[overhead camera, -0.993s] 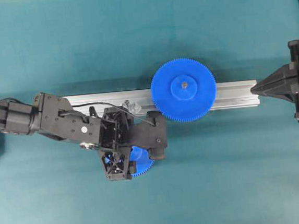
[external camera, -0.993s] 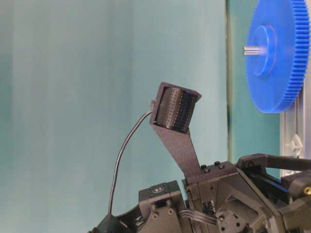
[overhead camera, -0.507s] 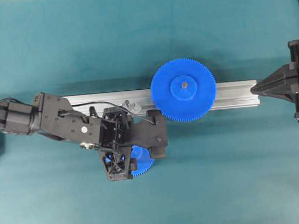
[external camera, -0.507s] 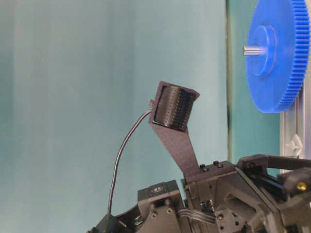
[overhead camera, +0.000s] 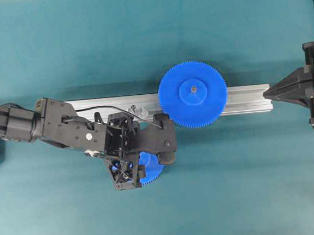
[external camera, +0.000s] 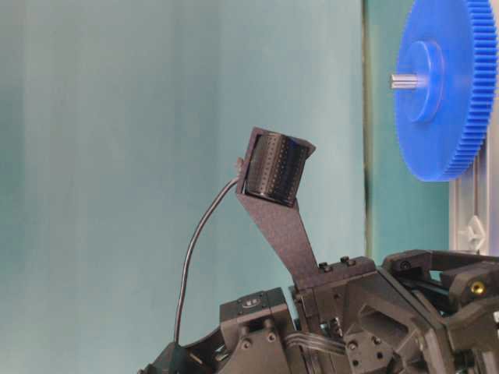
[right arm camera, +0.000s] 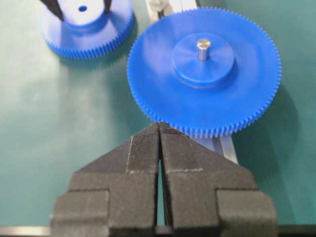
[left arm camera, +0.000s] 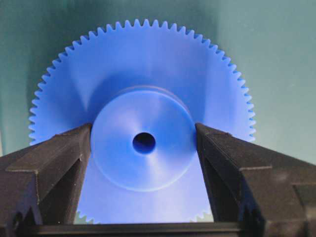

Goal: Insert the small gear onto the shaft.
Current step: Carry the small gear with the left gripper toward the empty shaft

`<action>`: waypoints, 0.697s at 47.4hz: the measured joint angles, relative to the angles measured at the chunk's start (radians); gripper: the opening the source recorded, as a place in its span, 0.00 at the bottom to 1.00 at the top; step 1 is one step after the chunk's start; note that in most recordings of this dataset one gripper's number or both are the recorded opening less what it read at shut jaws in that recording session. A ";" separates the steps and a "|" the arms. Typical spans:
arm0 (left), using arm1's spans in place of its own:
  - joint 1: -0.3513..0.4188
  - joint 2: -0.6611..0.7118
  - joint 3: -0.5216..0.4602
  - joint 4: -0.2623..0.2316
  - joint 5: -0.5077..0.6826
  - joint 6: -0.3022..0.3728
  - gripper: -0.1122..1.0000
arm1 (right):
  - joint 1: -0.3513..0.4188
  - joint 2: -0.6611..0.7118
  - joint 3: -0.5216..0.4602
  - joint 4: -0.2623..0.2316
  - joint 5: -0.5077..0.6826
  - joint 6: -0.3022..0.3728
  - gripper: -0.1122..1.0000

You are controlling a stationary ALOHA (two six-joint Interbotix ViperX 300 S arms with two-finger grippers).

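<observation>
The small gear (left arm camera: 144, 165) lies flat on the green mat, hub up, with its dark centre hole showing. My left gripper (left arm camera: 143, 132) points straight down over it, and both fingers (left arm camera: 64, 148) press the sides of the raised hub. From overhead the left gripper (overhead camera: 131, 165) covers most of the small gear (overhead camera: 152, 172). The shaft (overhead camera: 136, 109), a thin pin with clear mounting pieces, stands on the rail just above the left wrist. My right gripper (right arm camera: 159, 126) is shut and empty at the rail's right end (overhead camera: 266, 92).
An aluminium rail (overhead camera: 249, 98) runs across the mat. The larger blue gear (overhead camera: 193, 94) sits on it with a metal pin (right arm camera: 202, 48) in its hub, close to the shaft's right. The left arm reaches in from the left edge.
The left wrist has shifted slightly over the small gear, and its camera mount has tipped a little. The right arm and the larger gear have not moved.
</observation>
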 measured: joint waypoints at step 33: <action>0.000 -0.015 -0.054 0.000 0.081 0.110 0.74 | 0.000 0.000 0.000 0.000 0.003 0.002 0.11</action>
